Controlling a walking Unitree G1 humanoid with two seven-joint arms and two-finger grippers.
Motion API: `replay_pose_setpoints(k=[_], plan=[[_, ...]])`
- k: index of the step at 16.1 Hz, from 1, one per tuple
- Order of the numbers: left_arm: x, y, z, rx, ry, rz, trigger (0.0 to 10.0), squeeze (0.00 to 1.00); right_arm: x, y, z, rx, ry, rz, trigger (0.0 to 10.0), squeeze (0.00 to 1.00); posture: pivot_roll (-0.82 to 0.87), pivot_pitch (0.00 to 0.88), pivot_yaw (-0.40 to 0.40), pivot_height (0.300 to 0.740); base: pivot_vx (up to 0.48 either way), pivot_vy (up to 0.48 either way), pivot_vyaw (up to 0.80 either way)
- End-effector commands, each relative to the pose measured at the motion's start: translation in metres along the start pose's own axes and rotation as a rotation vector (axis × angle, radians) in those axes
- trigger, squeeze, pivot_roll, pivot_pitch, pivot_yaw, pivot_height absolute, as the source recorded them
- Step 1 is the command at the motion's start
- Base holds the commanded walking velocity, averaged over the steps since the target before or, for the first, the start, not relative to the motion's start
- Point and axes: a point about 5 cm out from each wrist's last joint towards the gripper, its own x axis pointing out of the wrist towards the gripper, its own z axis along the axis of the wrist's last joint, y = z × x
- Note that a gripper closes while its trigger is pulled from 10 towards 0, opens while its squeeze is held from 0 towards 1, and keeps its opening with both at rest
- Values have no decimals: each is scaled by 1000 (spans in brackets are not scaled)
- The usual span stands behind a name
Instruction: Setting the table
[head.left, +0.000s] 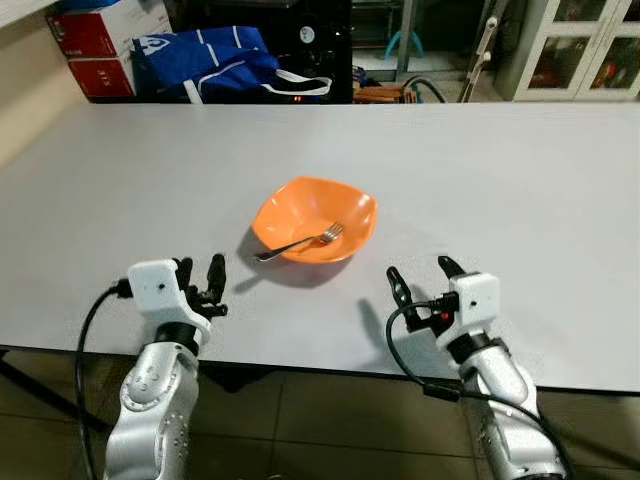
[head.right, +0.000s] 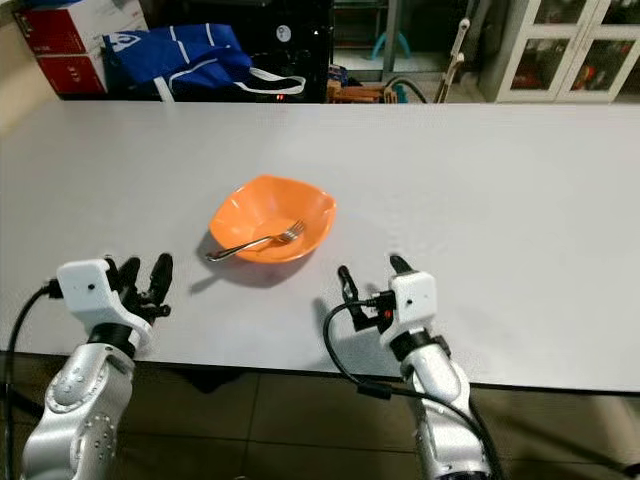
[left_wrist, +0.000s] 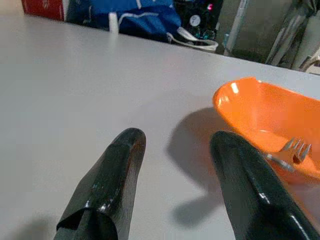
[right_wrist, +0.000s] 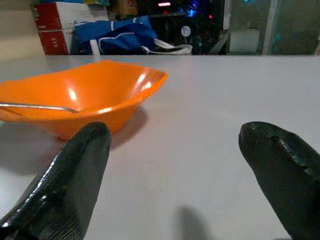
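One glossy orange bowl (head.left: 318, 217), squarish-rimmed, silver fork (head.left: 300, 241) resting inside.

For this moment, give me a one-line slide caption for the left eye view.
Orange bowl holding a fork on the white table, both end effectors open and empty near the table's front edge.

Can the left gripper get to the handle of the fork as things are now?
Probably yes. The left gripper is open and low over the table, and the fork handle sticks out over the orange bowl rim toward it, with bare tabletop between.
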Motion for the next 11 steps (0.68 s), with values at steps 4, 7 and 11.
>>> replay_pose_setpoints(k=[4,7,11], plan=[[5,0,2,2,-9,0,10000,0,2,-3,2,-13,11,9,10000,0,-211,0,75,740,0,0,0],[12,-8,3,18,-7,-54,10000,0,1,-5,2,-18,14,-6,10000,0,-227,0,80,740,0,0,0],[12,-13,4,35,1,-81,10000,0,-1,-2,-1,-6,25,-7,10000,0,-214,0,83,740,0,0,0]])
